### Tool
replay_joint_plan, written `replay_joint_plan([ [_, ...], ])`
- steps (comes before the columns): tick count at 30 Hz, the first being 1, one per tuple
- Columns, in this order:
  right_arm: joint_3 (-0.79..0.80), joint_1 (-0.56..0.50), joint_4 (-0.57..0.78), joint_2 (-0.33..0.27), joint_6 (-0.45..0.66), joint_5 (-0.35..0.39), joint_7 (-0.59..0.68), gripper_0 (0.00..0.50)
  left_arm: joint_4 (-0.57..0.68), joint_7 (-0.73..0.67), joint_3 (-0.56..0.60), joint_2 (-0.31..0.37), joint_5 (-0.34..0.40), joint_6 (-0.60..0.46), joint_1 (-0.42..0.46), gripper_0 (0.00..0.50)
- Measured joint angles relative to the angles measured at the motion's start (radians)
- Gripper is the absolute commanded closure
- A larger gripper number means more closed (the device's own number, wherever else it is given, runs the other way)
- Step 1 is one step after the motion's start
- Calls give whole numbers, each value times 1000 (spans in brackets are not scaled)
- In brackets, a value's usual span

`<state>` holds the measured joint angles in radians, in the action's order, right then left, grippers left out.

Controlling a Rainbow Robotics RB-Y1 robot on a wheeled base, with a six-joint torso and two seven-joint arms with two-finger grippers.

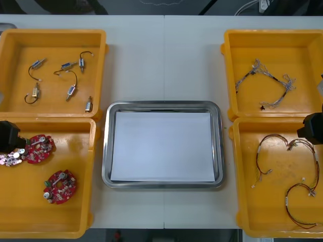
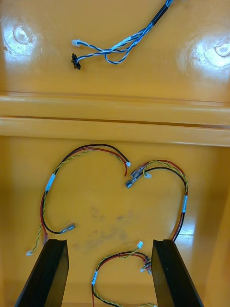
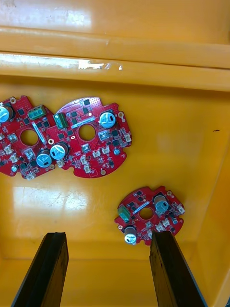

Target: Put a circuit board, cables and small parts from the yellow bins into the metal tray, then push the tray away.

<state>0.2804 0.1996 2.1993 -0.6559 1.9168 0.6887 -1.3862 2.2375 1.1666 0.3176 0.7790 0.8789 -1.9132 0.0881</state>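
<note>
My left gripper (image 1: 9,137) hovers open over the near-left yellow bin (image 1: 75,229). Its fingers (image 3: 40,271) stand apart above the bin floor, holding nothing. Three round red circuit boards lie there: one (image 3: 149,215) just beyond the fingers, two (image 3: 91,136) overlapping farther off near the bin wall. My right gripper (image 1: 314,128) hangs open over the near-right yellow bin (image 1: 237,176), its fingers (image 2: 175,273) on either side of one red and yellow cable (image 2: 120,261). Two more such cables (image 2: 81,158) lie beyond. The metal tray (image 1: 162,105), white inside, holds nothing.
The far-left yellow bin (image 1: 101,40) holds several small metal parts (image 1: 70,91) with short wires. A twisted blue and white cable (image 1: 267,83) lies in the far-right yellow bin (image 1: 227,40). Bare table (image 1: 164,55) stretches beyond the tray between the bins.
</note>
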Motion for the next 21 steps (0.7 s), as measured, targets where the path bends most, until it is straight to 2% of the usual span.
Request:
replay_joint_plan([
  [10,20,-25,-16,0,0,2,0,0,0,43,0,2,5,0,-3,0],
  [15,44,-51,-16,0,0,4,0,0,0,240,0,24,9,27,-17,0],
  [18,56,-55,-17,0,0,4,0,0,0,389,0,53,20,80,-42,0],
  [21,67,-56,-29,-1,0,5,0,0,-7,462,0,86,50,145,-77,0],
])
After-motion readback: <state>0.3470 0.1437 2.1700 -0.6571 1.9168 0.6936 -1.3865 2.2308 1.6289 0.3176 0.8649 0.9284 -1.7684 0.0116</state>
